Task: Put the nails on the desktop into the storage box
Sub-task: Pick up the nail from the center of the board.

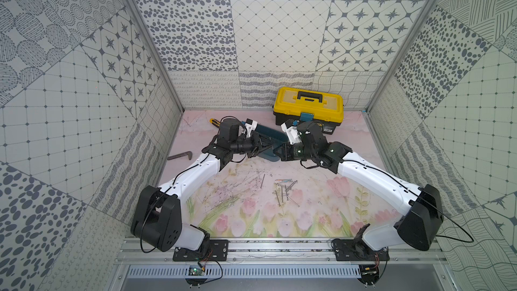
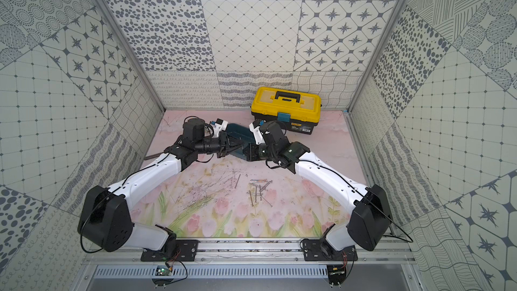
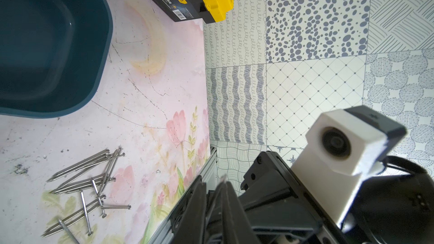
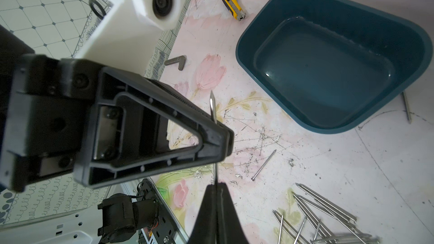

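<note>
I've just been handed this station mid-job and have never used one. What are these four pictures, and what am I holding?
You are driving two robot arms. Two pictures look down on the whole scene from overhead; the other two come from a camera on each wrist. On the tulip-printed desktop lie a pile of nails, the empty teal storage box, a yellow toolbox, an L-shaped bar and a utility knife. In the right wrist view, the right hand is shut on one nail and the left hand is closing on it.
</note>
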Tool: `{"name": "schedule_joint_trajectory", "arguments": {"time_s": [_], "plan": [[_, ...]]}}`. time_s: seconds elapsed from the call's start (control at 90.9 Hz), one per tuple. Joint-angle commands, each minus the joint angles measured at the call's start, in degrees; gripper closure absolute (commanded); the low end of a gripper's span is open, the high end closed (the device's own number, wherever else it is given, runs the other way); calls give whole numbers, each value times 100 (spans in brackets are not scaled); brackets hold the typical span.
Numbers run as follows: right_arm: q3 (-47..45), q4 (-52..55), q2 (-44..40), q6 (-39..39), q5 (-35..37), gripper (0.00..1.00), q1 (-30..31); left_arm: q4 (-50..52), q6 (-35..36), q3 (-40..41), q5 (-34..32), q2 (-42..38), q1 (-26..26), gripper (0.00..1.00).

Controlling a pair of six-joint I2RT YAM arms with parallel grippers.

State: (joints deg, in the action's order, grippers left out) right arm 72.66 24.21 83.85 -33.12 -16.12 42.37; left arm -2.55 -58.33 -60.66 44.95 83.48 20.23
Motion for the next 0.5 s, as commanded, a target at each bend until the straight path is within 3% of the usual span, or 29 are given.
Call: {"name": "schedule_joint_trajectory", "arguments": {"time_s": [0.0, 0.033, 0.143, 0.297, 0.385, 0.484], "plan": [[178, -177, -98, -77, 29, 100, 87, -82, 192, -79, 216, 34, -18, 96], [188, -179, -101, -87, 30, 100, 83, -68, 190, -77, 224, 44, -25, 100], [187, -179, -117, -109, 57, 100, 84, -38, 208, -102, 219, 58, -45, 100], [263, -111, -143, -131, 128, 57, 34, 390, 471, -336, 111, 104, -68, 100], [337, -28, -177, -115, 140, 46, -118, 1120, 885, -637, -101, 158, -87, 100], [436, 215, -215, -67, 228, 42, -338, 1985, 1418, -1121, -408, 353, -133, 100]]}}
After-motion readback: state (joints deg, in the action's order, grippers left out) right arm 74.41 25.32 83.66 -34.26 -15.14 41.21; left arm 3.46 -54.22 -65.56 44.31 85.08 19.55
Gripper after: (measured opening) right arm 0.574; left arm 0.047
